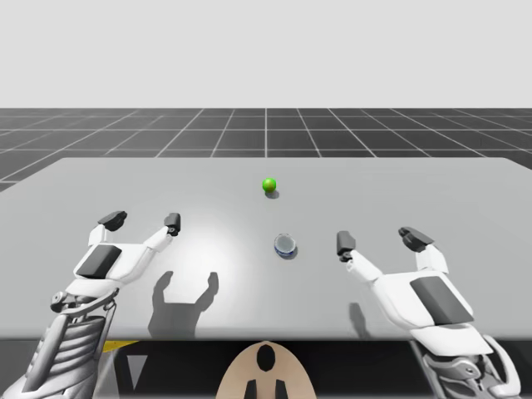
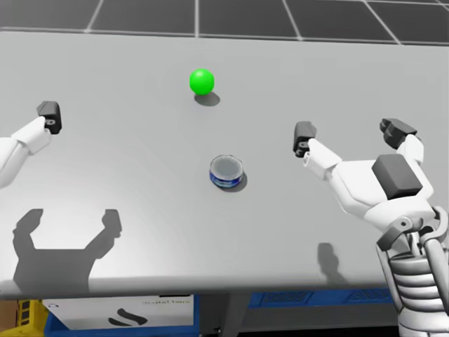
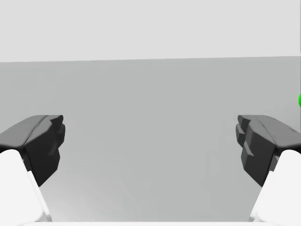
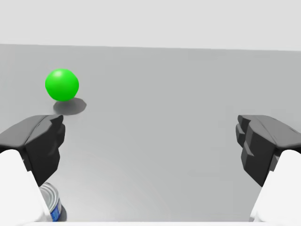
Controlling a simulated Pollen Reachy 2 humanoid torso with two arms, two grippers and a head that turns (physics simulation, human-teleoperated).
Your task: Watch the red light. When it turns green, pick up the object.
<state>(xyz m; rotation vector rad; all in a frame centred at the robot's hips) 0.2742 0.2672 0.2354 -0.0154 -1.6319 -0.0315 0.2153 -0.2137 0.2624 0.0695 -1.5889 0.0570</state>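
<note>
On the grey table [image 1: 432, 191], going left to right around the short blue can [image 1: 285, 245]: my left gripper [image 1: 142, 221] hovers at its 9 o'clock, well apart, casting a forked shadow [image 1: 181, 301] on the tabletop nearer to me. The green light [image 1: 268, 184] sits at the can's 11 o'clock, well apart from it. My right gripper [image 1: 380, 241] is at the can's 3 o'clock, close by. Bare tabletop lies between each gripper and the can, and a dark gridded floor [image 1: 266, 129] stretches beyond the far edge.

The can stands near the table's middle, upright, with its axis vertical and its flat silver lid facing up. It is squat and round, so it points no way across the table. In the right wrist view it shows just beside and under the gripper's 9 o'clock finger, with the light ahead at 11 o'clock.

My left gripper's fingers are spread wide with nothing but tabletop between them. My right gripper's fingers are spread just as wide, holding and touching nothing
</note>
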